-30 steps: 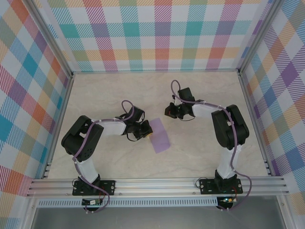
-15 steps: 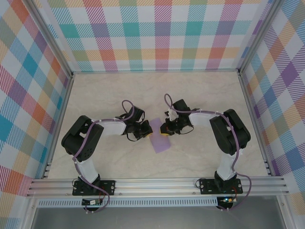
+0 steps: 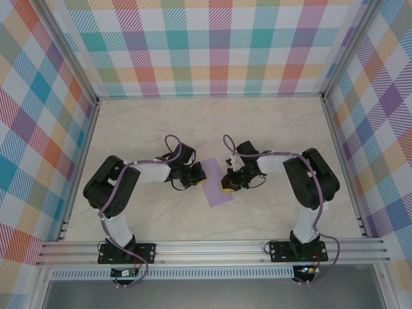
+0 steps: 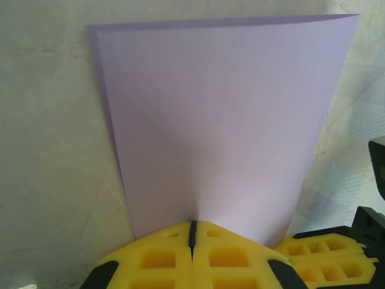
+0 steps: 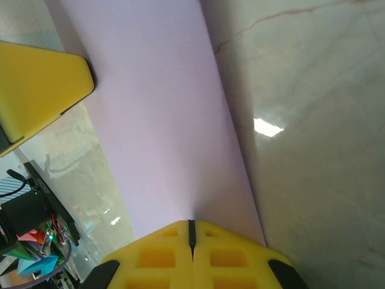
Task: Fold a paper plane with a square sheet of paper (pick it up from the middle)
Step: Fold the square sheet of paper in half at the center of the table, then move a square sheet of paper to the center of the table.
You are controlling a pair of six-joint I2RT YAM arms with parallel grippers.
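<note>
The square sheet of paper [image 3: 216, 183] lies flat on the marble table, folded in half into a lavender rectangle; the left wrist view shows two layers at the paper's [image 4: 222, 120] left edge. My left gripper [image 3: 201, 179] is shut, its yellow tips [image 4: 192, 232] resting on the paper's near-left edge. My right gripper [image 3: 226, 188] is also shut, its tips [image 5: 191, 232] set on the opposite edge of the paper [image 5: 162, 120]. Each wrist view catches the other arm's yellow fingers: the right one's [image 4: 328, 256] and the left one's [image 5: 36, 90]. No paper plane shape is formed.
Plaid walls [image 3: 212, 45] close in the table [image 3: 277, 122] at the back and both sides. An aluminium rail [image 3: 212, 251] runs along the near edge by the arm bases. Bare marble lies behind and to the right of the paper.
My right gripper has swung from behind the paper forward and left, down onto its right edge. The left gripper and the paper have stayed put.
</note>
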